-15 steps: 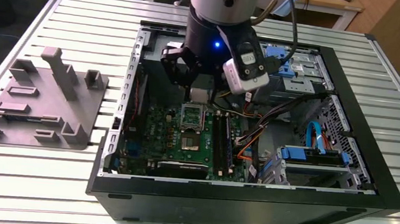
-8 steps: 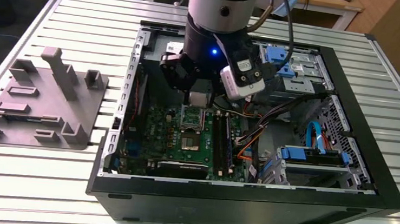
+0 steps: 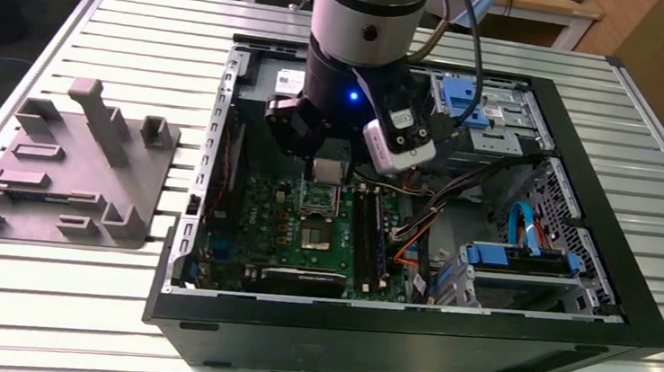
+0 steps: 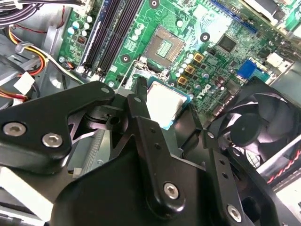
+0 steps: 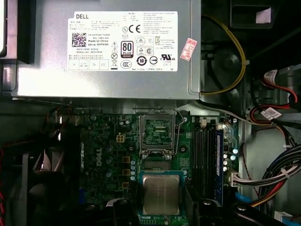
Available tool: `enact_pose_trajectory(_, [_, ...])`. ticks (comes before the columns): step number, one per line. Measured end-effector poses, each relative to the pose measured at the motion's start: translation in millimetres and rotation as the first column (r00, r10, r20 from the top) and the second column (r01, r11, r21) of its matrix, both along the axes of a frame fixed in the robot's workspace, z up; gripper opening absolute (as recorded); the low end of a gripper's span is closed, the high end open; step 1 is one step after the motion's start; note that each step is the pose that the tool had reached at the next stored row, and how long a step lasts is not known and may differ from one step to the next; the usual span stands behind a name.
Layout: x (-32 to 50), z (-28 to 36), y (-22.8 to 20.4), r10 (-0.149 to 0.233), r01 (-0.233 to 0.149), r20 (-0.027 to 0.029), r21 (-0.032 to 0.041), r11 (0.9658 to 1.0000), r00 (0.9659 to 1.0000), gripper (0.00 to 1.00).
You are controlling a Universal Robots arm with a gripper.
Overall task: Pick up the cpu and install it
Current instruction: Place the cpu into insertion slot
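Claw [image 4: 165,110] status from my remote seat: it's clamped on the cpu [image 4: 164,101], with a black finger [image 4: 141,107] on each side of the chip. The pale metal top faces up and a thin teal-green edge shows around it. In the exterior view the arm [image 3: 365,17] comes straight down into the open computer case [image 3: 415,342], which lies on its side on the slatted metal worktop [image 3: 68,316]. The claw hangs over the far part of the motherboard [image 3: 291,237], toward the exterior view's left of the case's middle. The chip isn't seated. In the first wrist view the socket [image 5: 157,131] sits bare, contact grid showing inside its metal frame, and the cpu is held just beside it rather than over it. I can't tell how high off the board it is. The grey power supply [image 5: 108,89] with its white label lies on the far side of the socket from the chip. Black memory slots [image 5: 205,155] run alongside the socket, and bundles of coloured cables [image 5: 275,176] lie beyond those. A black fan [image 4: 254,127] sits near the claw in the second wrist view. Blue drive brackets [image 3: 519,258] fill the case's half on the exterior view's right. On the worktop at the exterior view's left, well apart from the claw, there's a grey fixture plate [image 3: 68,181] with upright blocks on it.
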State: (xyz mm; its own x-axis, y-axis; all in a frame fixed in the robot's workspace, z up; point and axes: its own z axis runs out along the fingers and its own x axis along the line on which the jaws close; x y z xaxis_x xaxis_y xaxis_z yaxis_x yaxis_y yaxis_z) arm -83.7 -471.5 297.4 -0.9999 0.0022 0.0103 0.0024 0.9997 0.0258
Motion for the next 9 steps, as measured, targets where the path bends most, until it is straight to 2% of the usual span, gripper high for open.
enact_pose_trajectory(6, [0.0, -3.0, -3.2, 0.000, 0.000, 0.0000, 0.0000, 1.0000, 1.0000, 0.47])
enact_pose_trajectory(9, [0.0, -5.7, -3.4, 0.000, 0.000, 0.0001, 0.0000, 1.0000, 1.0000, 0.47])
